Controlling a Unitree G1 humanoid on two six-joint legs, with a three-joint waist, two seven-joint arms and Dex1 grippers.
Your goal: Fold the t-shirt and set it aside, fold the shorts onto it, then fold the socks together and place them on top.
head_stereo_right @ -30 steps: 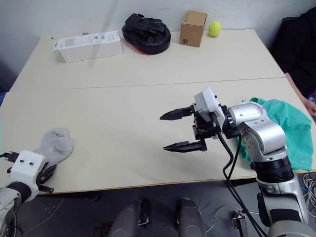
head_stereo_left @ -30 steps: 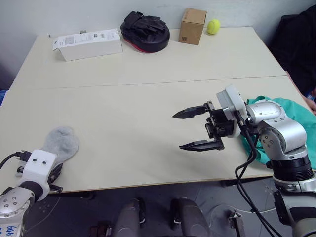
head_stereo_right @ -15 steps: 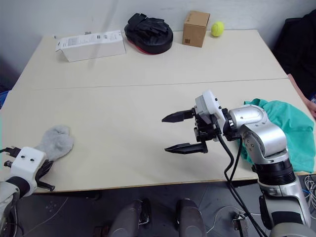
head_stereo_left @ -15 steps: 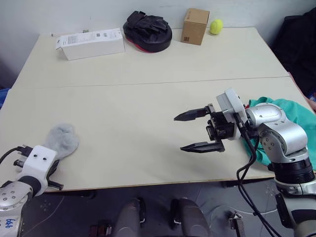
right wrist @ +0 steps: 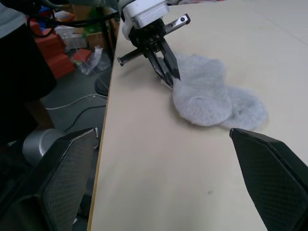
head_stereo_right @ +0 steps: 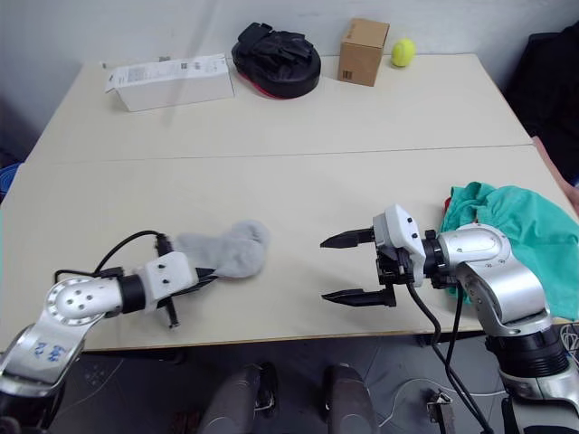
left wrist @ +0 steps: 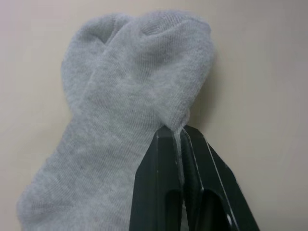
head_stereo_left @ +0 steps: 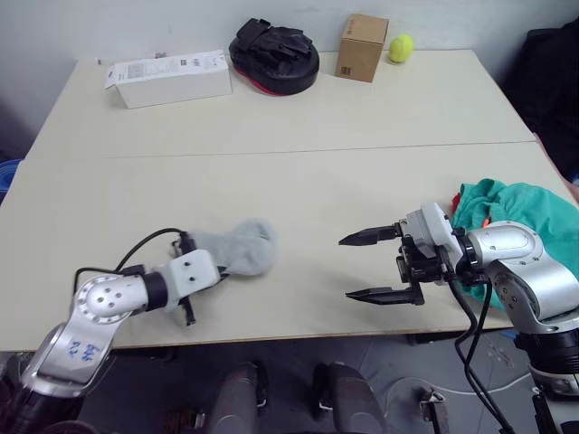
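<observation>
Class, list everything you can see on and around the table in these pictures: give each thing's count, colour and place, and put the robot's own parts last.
Socks: two, light grey, lying together near the table's front edge, left of centre.
Shorts: one, teal-green, bunched at the table's right edge.
Flat box: one, white with print, far left.
Black bag: one, black with a red rim, far centre.
Cardboard box: one, brown, far side, right of the bag.
Ball: one, yellow-green, beside the cardboard box.
Table: one, cream.
Left gripper: one, black jaws shut on the socks' edge.
Right gripper: one, black jaws open, empty, above the table between socks and shorts.
</observation>
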